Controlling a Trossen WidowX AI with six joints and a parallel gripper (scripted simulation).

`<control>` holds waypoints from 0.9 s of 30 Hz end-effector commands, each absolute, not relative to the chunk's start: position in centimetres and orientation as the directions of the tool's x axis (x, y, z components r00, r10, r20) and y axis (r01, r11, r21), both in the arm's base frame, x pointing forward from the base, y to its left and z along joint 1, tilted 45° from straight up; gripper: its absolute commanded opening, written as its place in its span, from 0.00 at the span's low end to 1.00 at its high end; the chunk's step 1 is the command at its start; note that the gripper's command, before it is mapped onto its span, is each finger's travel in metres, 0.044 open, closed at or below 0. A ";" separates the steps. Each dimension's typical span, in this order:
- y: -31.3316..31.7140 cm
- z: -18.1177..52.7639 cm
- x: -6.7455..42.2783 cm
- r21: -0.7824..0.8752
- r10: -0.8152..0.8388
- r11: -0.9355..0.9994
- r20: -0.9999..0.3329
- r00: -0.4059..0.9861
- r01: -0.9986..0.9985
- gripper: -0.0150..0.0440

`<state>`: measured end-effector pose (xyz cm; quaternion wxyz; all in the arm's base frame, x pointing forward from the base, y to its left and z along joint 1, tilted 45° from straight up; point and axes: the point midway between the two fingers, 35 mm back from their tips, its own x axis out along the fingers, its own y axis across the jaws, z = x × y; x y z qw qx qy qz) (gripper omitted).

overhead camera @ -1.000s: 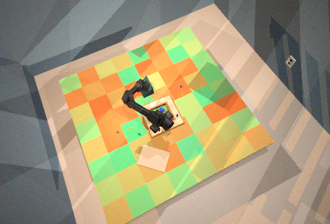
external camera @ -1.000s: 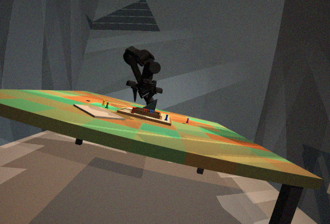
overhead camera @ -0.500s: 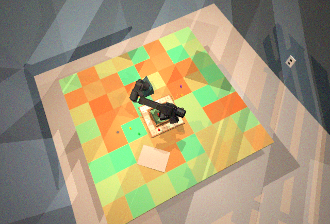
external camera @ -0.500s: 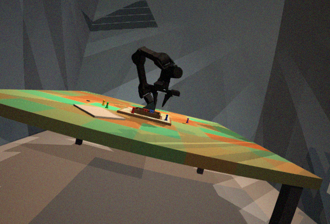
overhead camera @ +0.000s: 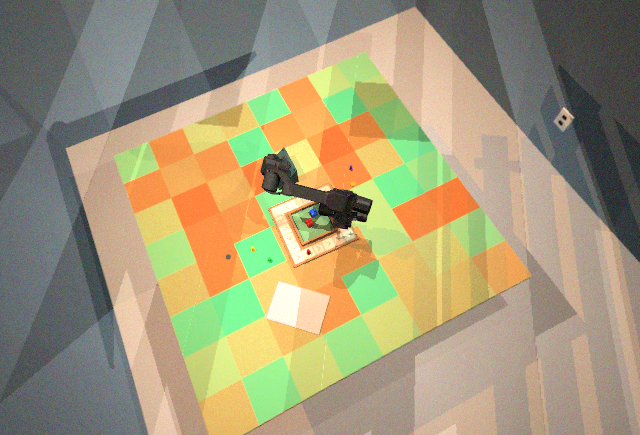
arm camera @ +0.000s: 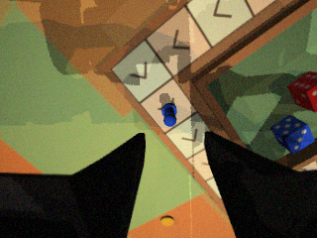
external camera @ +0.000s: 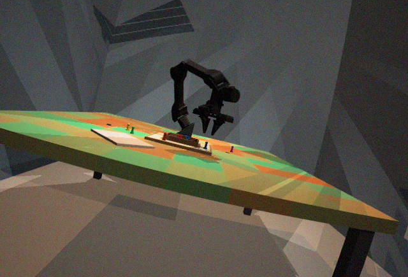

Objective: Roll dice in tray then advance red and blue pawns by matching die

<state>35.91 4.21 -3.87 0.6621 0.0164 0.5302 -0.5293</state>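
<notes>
Jaws half spread, empty, high above blue pawn (arm camera: 169,114) near tray's wooden edge (arm camera: 205,96).

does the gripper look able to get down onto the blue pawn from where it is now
Probably yes. The gripper hangs above the board, jaws partly open and holding nothing, with the blue pawn standing upright just ahead of the gap. Nothing stands over it; the tray wall runs close beside, so one finger may pass near it.
</notes>
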 end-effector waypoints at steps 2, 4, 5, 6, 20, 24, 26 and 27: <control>3.9 -4.5 35.8 -0.532 -0.681 0.428 -0.721 -0.126 0.731 0.59; 3.3 -5.1 35.7 -0.532 -0.681 0.427 -0.721 -0.126 0.731 0.59; 3.2 -5.2 35.7 -0.532 -0.681 0.427 -0.721 -0.126 0.731 0.59; 3.2 -5.2 35.7 -0.532 -0.681 0.427 -0.721 -0.126 0.731 0.59; 2.0 -6.6 35.5 -0.532 -0.681 0.427 -0.721 -0.126 0.731 0.59; 1.6 -7.0 35.4 -0.532 -0.682 0.427 -0.721 -0.126 0.731 0.59; 1.4 -7.3 35.4 -0.532 -0.682 0.427 -0.721 -0.126 0.731 0.59; 1.3 -7.4 35.3 -0.532 -0.682 0.427 -0.721 -0.126 0.731 0.59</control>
